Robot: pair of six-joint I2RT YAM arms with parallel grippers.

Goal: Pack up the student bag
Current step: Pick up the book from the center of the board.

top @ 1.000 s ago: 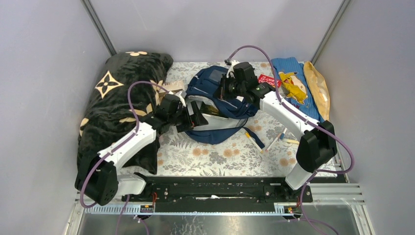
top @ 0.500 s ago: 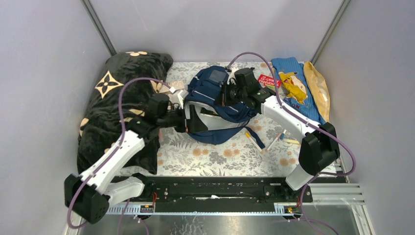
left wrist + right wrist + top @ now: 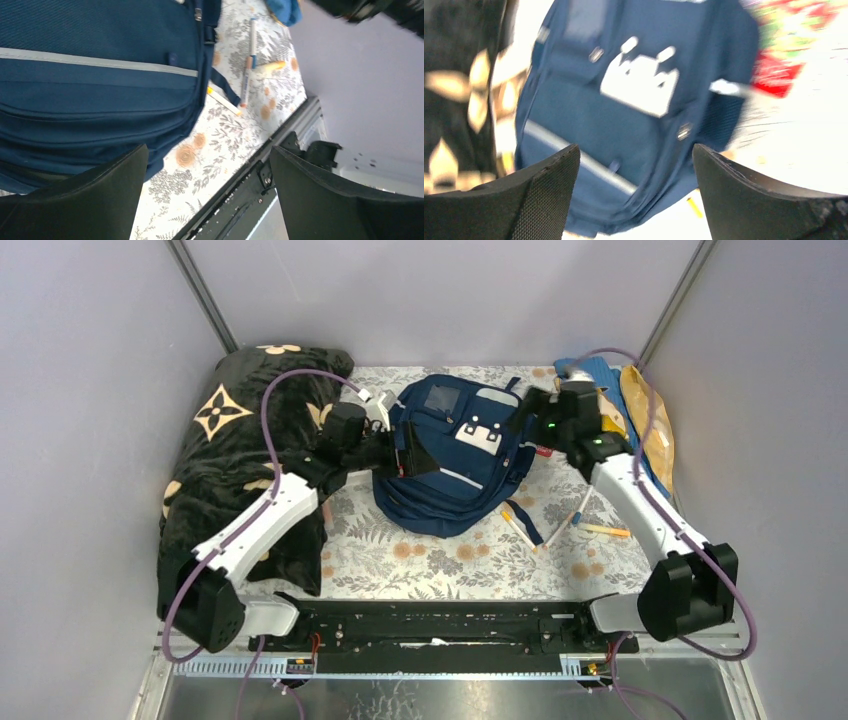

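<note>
The navy student bag (image 3: 455, 465) lies flat on the flowered table with its white patch (image 3: 478, 435) facing up. My left gripper (image 3: 415, 458) is open at the bag's left edge. In the left wrist view the left gripper (image 3: 207, 150) holds nothing, and the bag (image 3: 100, 75) with its pale stripe lies beyond the left finger. My right gripper (image 3: 530, 425) is open just off the bag's right side. In the blurred right wrist view the right gripper (image 3: 635, 147) is empty, with the bag (image 3: 624, 125) beyond it.
A black blanket (image 3: 245, 460) with tan flowers fills the left side. A light-blue cloth (image 3: 600, 410), a yellow packet (image 3: 650, 420) and a red packet (image 3: 779, 75) lie at the back right. Pens (image 3: 513, 523) lie near the bag's lower right. The black rail (image 3: 450, 615) runs along the near edge.
My right gripper opened, let go of the bag and drew back to the right. The bag dropped flat with its front patch up. The left gripper rose.
</note>
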